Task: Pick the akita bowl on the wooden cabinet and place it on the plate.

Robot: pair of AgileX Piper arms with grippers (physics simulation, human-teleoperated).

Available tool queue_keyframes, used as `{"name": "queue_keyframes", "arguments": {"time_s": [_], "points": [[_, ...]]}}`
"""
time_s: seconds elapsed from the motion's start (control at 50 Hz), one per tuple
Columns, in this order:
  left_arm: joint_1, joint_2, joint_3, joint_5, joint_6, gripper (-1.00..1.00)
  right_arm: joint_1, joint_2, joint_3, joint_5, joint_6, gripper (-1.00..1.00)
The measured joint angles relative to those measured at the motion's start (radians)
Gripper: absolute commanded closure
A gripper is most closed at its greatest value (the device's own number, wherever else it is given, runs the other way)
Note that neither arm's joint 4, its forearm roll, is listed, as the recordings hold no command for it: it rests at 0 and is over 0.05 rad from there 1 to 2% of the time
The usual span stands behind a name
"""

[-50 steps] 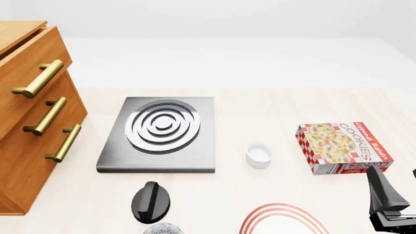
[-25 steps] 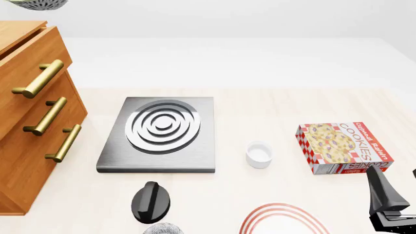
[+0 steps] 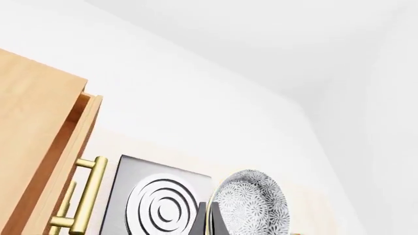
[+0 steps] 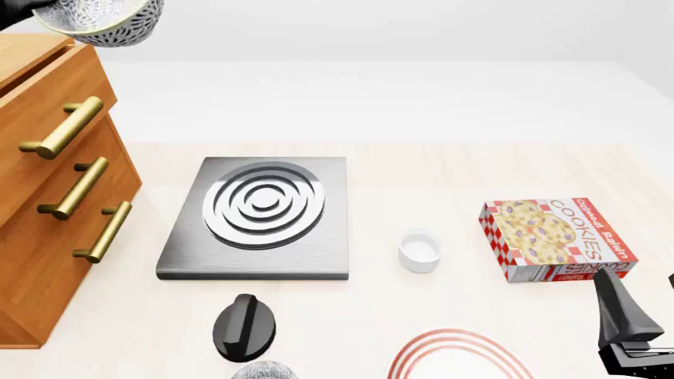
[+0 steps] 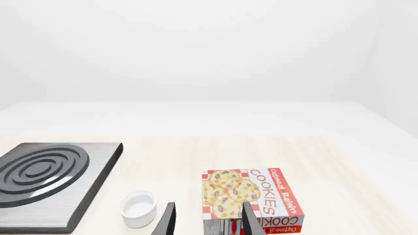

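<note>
The akita bowl (image 4: 109, 19), speckled grey and white, hangs in the air at the front view's top left, above the wooden cabinet (image 4: 47, 166). A dark part of my left gripper (image 4: 24, 9) shows against the bowl's left side. In the left wrist view the bowl (image 3: 251, 204) stands on edge right beside the dark fingers (image 3: 207, 221), which are shut on its rim. The plate (image 4: 458, 336), white with red rings, is cut off by the bottom edge. My right gripper (image 5: 209, 223) is open and holds nothing, low at the front right (image 4: 627, 324).
A square steel stove (image 4: 258, 217) lies mid-table. A small white bowl (image 4: 419, 251) and a cookie box (image 4: 553, 237) sit to its right. A black rounded part (image 4: 245, 325) and a speckled round shape (image 4: 263, 371) show at the bottom edge.
The akita bowl has come further into the front view at the top left, moving right and downward in the picture. The right arm has stayed still.
</note>
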State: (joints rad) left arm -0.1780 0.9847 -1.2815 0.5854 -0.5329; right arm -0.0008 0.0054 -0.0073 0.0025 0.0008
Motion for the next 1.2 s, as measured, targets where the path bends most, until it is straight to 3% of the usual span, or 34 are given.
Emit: {"name": "queue_keyframes", "arguments": {"time_s": [1.2], "points": [[-0.177,0.043,0.107,-0.062,0.006,1.00,0.000,0.000,0.000,0.000,0.000,-1.00]]}}
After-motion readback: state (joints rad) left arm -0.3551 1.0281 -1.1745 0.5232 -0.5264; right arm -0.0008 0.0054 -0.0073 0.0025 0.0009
